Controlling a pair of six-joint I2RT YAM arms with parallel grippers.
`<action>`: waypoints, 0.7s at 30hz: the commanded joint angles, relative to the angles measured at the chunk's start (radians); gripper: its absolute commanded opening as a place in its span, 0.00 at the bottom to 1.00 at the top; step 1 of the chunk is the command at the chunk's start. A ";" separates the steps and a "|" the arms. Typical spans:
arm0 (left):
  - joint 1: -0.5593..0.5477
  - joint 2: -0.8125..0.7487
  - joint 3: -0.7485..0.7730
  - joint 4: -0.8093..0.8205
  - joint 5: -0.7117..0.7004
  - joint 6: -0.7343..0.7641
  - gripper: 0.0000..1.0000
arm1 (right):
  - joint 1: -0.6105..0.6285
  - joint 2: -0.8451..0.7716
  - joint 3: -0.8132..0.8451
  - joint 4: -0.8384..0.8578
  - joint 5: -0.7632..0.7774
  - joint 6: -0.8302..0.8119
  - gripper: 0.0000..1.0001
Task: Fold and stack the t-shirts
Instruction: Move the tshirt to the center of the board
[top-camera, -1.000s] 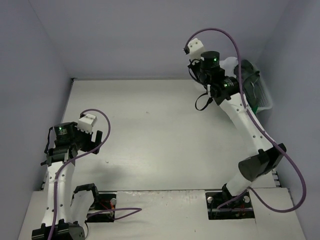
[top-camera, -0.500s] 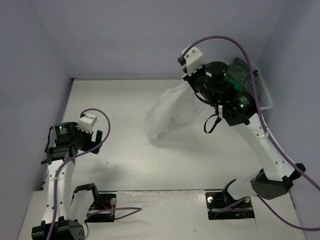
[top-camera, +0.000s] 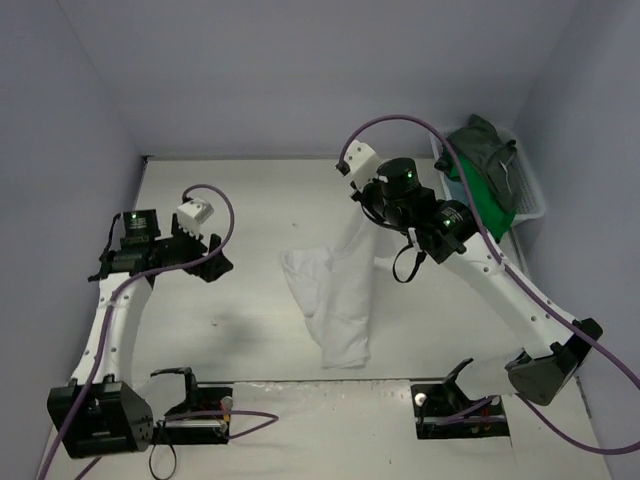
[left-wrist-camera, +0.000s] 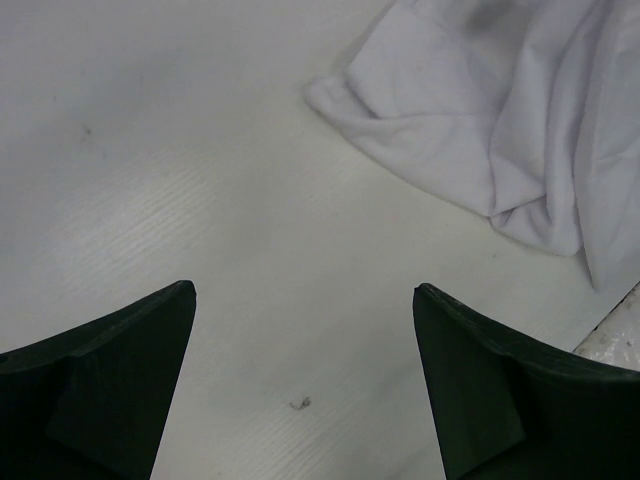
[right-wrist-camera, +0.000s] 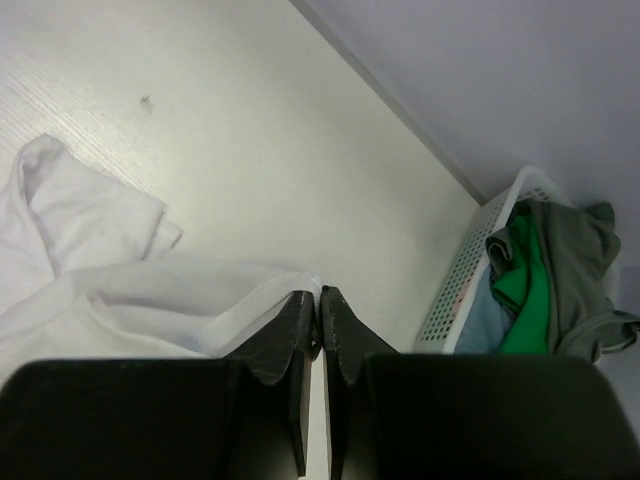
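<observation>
The table (top-camera: 250, 200) is now partly covered by the white t-shirt (top-camera: 335, 300). Within the last second it has been drawn out of the basket (right-wrist-camera: 460, 270) and is trailed well to the basket's left, with its lower part crumpled on the surface. The grey-green shirt (right-wrist-camera: 575, 270) and bright green shirt (right-wrist-camera: 525, 290) are left inside the basket. The white shirt's hem is pinched by the right gripper (right-wrist-camera: 320, 297). The left gripper (left-wrist-camera: 303, 290), spread wide and empty, has been swung towards the shirt. Spreading it flat is judged the next step.
</observation>
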 joint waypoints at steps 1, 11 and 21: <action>-0.102 0.103 0.174 0.038 0.042 -0.019 0.84 | -0.010 -0.008 -0.025 0.101 -0.021 0.022 0.00; -0.484 0.251 0.234 0.176 -0.084 -0.079 0.83 | -0.077 0.017 -0.135 0.181 -0.009 0.034 0.00; -0.618 0.499 0.349 0.273 -0.087 -0.183 0.83 | -0.197 -0.016 -0.149 0.199 -0.066 0.061 0.00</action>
